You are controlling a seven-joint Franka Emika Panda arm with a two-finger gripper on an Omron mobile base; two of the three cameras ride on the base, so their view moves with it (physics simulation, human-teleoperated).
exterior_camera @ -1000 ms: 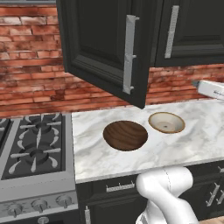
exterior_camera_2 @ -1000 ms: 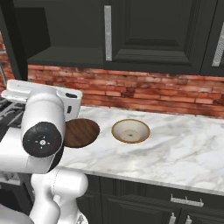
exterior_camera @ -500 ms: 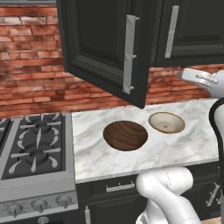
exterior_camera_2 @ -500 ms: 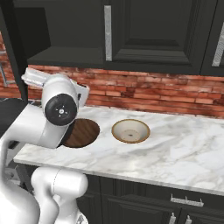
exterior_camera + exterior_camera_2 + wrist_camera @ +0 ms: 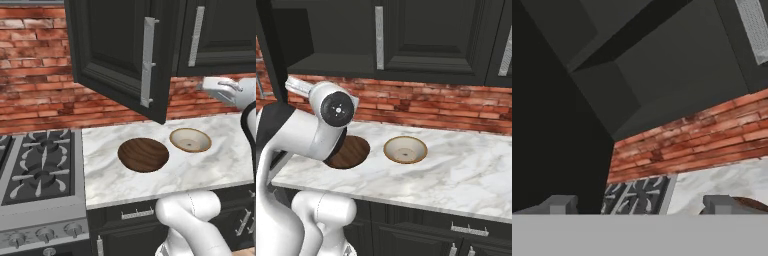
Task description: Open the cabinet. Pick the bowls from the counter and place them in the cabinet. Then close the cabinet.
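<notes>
Up at the right edge of the left base view, the gripper [image 5: 207,85] hangs in the air above the counter, level with the bottom of the wall cabinet. Through the hand view its two light grey fingertips [image 5: 561,204] stand well apart with nothing between them, aimed at the brick backsplash [image 5: 712,135] and the underside of the cabinet [image 5: 677,65]. The cabinet's left door [image 5: 120,55] is swung wide open over the marble counter [image 5: 220,165], its long silver bar handle [image 5: 147,62] upright; the right door [image 5: 220,35] is closed. Below, on the counter, the dark brown wood-grain bowl [image 5: 143,154] sits just beside the smaller cream bowl [image 5: 190,140], the two apart. The gas stovetop [image 5: 37,165] lies to the counter's left. Dark drawers [image 5: 456,230] run beneath the slab.
</notes>
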